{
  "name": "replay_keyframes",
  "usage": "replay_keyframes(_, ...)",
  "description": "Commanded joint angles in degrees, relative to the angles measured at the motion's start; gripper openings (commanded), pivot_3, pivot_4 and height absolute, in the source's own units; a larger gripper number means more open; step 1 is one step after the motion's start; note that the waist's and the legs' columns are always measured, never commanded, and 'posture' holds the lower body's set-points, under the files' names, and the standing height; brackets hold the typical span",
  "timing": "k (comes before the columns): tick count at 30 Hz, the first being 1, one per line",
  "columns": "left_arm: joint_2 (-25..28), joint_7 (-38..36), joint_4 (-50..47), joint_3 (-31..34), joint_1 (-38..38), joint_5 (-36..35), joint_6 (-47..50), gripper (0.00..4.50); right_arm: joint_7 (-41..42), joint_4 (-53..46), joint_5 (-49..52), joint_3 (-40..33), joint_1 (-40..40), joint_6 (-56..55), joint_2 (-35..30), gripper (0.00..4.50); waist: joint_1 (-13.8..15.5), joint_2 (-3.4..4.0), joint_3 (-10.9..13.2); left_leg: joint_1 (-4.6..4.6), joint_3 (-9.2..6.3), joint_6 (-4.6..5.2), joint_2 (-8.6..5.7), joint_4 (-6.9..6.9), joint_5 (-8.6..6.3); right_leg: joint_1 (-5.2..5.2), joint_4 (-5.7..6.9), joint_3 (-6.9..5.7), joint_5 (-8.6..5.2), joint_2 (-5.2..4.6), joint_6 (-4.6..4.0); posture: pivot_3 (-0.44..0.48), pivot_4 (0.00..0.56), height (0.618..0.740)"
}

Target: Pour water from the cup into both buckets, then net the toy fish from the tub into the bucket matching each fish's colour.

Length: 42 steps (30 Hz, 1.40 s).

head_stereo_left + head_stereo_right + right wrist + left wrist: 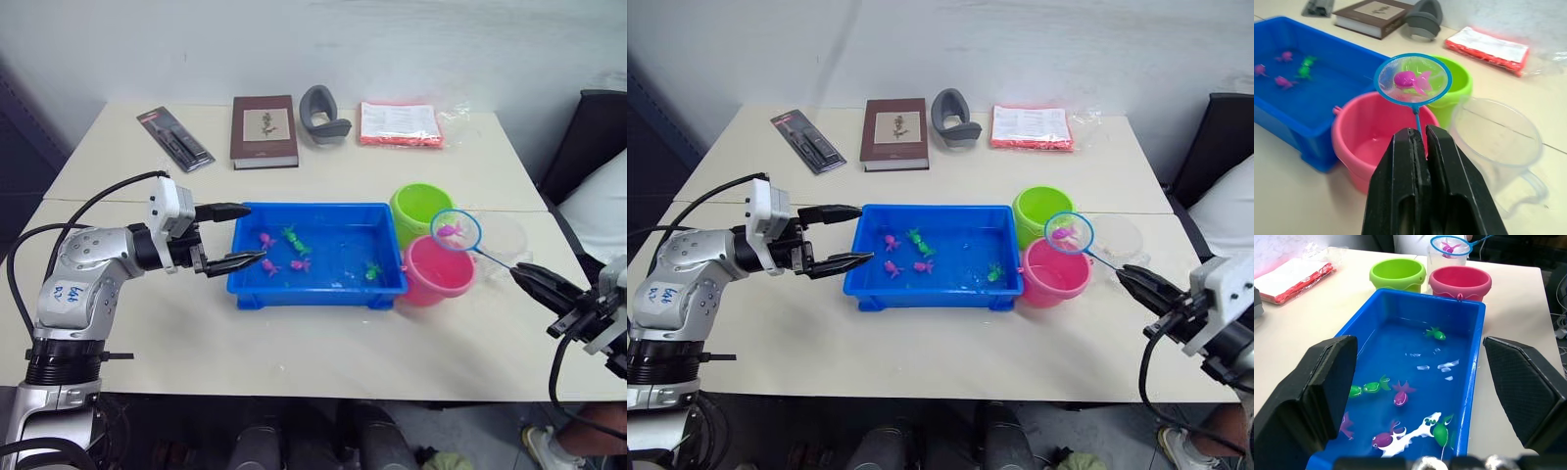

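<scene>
Two buckets, eight toy fish

Pale beige surface of two tables joined along a seam, plain white wall behind, dark chair at the right edge, dark panel at the left, even diffuse lighting

The blue tub lies mid-table holding water, three pink fish and four green fish. At its 3 o'clock side stand the lime bucket and, touching it at 5 o'clock, the pink bucket, with the clear cup just beside both. The net, blue-rimmed and tilted, hangs over the pink bucket with one pink fish in its mesh.
</scene>
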Motion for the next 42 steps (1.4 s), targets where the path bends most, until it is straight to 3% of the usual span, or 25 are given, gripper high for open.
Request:
replay_keyframes(1, -0.47, 0.28, -1.56, 0.55, -0.38, -0.28, -0.72, 4.43, -0.69, 3.61, -7.73, 2.19, 0.09, -12.29, 0.39, 0.0, -0.21, 0.0, 0.0, 0.04, 0.0, -0.01, 0.0, 0.0, 0.0, 0.02, 0.01, 0.0, 0.0, 0.0, 0.0, 0.0, 0.15, 0.74)
replay_keyframes(9, -1.68, 0.64, -1.51, -0.05, -1.74, -0.12, -0.48, 4.43, -9.3, 16.23, -26.44, 7.55, -0.94, -44.08, 0.41, 0.0, -0.96, 0.0, 0.0, 0.12, 0.07, -0.08, 0.0, 0.0, 0.01, 0.03, 0.09, 0.09, -0.01, 0.01, -0.02, 0.0, 0.15, 0.74)
replay_keyframes(12, -1.78, 0.54, -1.67, -0.09, -1.97, -0.31, -0.42, 4.43, -12.79, 17.67, -29.16, 7.71, -0.94, -48.13, 0.09, 0.0, -0.98, 0.0, 0.0, 0.17, 0.09, -0.13, 0.01, 0.0, 0.02, 0.03, 0.13, 0.12, -0.03, 0.01, -0.05, 0.0, 0.15, 0.74)
replay_keyframes(20, -1.32, -3.07, 1.32, -1.82, -4.68, 1.81, -3.83, 4.43, -26.14, 18.35, -50.71, 7.51, -0.29, -62.72, -4.5, 0.0, -1.01, 0.0, 0.0, 0.25, 0.17, -0.18, 0.01, 0.0, 0.02, 0.04, 0.19, 0.21, -0.05, 0.02, -0.07, 0.0, 0.15, 0.74)
replay_keyframes(26, -1.76, -3.88, 2.29, -2.5, -5.64, 2.17, -4.13, 4.43, -34.92, 20.45, -58.76, 6.76, 1.76, -63.4, -5.13, 0.0, -1.07, 0.0, 0.0, 0.29, 0.23, -0.2, 0.02, -0.02, 0.02, 0.04, 0.21, 0.28, -0.06, 0.04, -0.09, 0.0, 0.15, 0.74)
replay_keyframes(30, -1.71, -4.08, 2.43, -2.34, -5.62, 2.22, -4.11, 4.43, -35.29, 18.72, -54.03, 7.44, 2.45, -63.75, -6.13, 0.0, -1.09, -0.01, 0.0, 0.33, 0.27, -0.2, 0.02, -0.02, 0.02, 0.05, 0.23, 0.32, -0.06, 0.04, -0.09, 0.0, 0.15, 0.74)
replay_keyframes(32, -1.25, -4.15, 2.75, -1.71, -5.32, 2.11, -4.04, 4.43, -32.37, 15.8, -46.47, 8.72, 2.3, -60.81, -6.74, 0.0, -1.23, -0.01, 0.0, 0.37, 0.27, -0.2, 0.03, -0.02, 0.02, 0.07, 0.23, 0.34, -0.06, 0.05, -0.09, 0.0, 0.15, 0.74)
replay_keyframes(37, 3.35, -5.89, 6.34, 2.02, -1.48, 2.47, -4.96, 4.43, -16.48, 3.22, -9.47, 13.86, 2.7, -35.02, -11.17, 0.0, -2.24, -0.01, 0.01, 0.46, 0.3, -0.21, 0.12, -0.05, 0.03, 0.08, 0.29, 0.4, -0.07, 0.11, -0.1, 0.0, 0.15, 0.74)
replay_keyframes(40, 5.35, -7.17, 8.71, 4.5, 0.44, 1.47, -5.49, 4.43, -10.16, -1.53, -0.66, 15.95, 2.54, -24.3, -14.74, 0.0, -2.22, -0.02, 0.01, 0.5, 0.23, -0.19, 0.17, -0.07, 0.02, 0.11, 0.29, 0.33, -0.11, 0.09, -0.18, 0.0, 0.15, 0.74)
replay_keyframes(42, 6.26, -7.26, 9.77, 6.06, 1.12, 1.46, -6.22, 4.43, -10.53, -3.35, 4.57, 17.2, -2.69, -16.66, -15.81, 0.0, -2.31, -0.02, 0.02, 0.48, 0.17, -0.13, 0.17, -0.07, -0.01, 0.14, 0.27, 0.28, -0.11, 0.04, -0.18, 0.0, 0.15, 0.74)
